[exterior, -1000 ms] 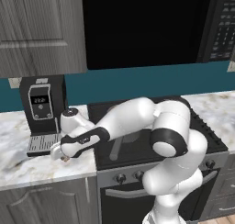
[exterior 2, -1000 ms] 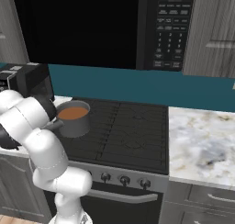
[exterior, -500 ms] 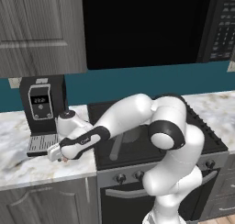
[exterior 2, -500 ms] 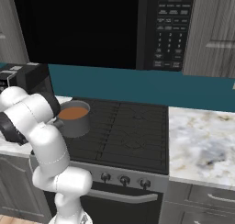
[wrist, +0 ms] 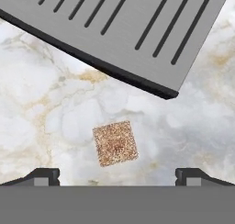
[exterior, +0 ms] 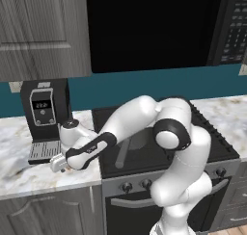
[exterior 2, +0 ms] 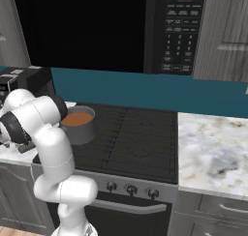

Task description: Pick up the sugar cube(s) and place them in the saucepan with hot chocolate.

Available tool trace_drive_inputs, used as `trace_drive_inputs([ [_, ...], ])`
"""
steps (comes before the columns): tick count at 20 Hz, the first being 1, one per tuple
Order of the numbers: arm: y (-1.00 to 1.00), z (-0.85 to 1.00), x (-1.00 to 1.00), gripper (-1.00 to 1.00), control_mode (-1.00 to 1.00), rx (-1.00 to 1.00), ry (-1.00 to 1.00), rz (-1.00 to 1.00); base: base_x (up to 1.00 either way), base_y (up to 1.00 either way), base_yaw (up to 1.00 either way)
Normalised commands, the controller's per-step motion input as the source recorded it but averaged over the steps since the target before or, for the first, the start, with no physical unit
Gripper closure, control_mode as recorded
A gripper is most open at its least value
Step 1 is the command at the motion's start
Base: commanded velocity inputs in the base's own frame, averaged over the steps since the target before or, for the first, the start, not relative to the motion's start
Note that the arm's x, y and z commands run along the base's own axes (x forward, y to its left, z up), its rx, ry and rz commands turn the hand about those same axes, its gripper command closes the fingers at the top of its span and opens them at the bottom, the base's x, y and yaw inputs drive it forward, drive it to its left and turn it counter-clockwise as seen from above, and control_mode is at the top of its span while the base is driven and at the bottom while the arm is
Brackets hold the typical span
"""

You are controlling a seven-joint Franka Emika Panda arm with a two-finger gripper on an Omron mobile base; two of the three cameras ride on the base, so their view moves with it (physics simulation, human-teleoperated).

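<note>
The gripper [wrist: 117,176] hangs released above the cube [wrist: 115,143] on the marble counter [wrist: 41,126]. The saucepan [exterior 2: 77,125] sits on the stove [exterior 2: 140,143].

White arm [exterior: 144,114], seemingly dark joints

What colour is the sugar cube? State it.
Speckled tan-brown sugar cube, clearest in the hand view, lying on white marble.

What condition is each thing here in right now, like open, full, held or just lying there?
Gripper: open, hovering over the sugar cube, holding nothing.
Sugar cube: lying loose on the marble counter, between the fingertips, beside the coffee machine's drip tray.
Saucepan: upright on the stove, holding orange-brown liquid.
Coffee machine: standing on the counter, display lit.
</note>
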Motion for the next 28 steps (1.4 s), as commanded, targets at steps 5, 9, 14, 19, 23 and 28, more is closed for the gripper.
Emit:
trace_drive_inputs([
  [5, 0.05, 0.00, 0.10, -1.00, -1.00, 0.00, 0.00, 0.00, 0.00, 0.00, 0.00],
  [9, 0.10, 0.00, 0.15, -1.00, -1.00, 0.00, 0.00, 0.00, 0.00, 0.00, 0.00],
  [14, 0.04, -0.01, 0.09, -1.00, -1.00, 0.00, 0.00, -0.01, 0.00, 0.00, 0.00],
  [19, 0.00, -0.13, 0.00, -1.00, -1.00, 0.00, 0.00, -0.02, 0.00, 0.00, 0.00],
  [23, 0.00, -0.18, 0.00, -1.00, -1.00, 0.00, 0.00, -0.02, 0.00, 0.00, 0.00],
  [28, 0.00, -0.13, -0.01, -1.00, -1.00, 0.00, 0.00, -0.02, 0.00, 0.00, 0.00],
])
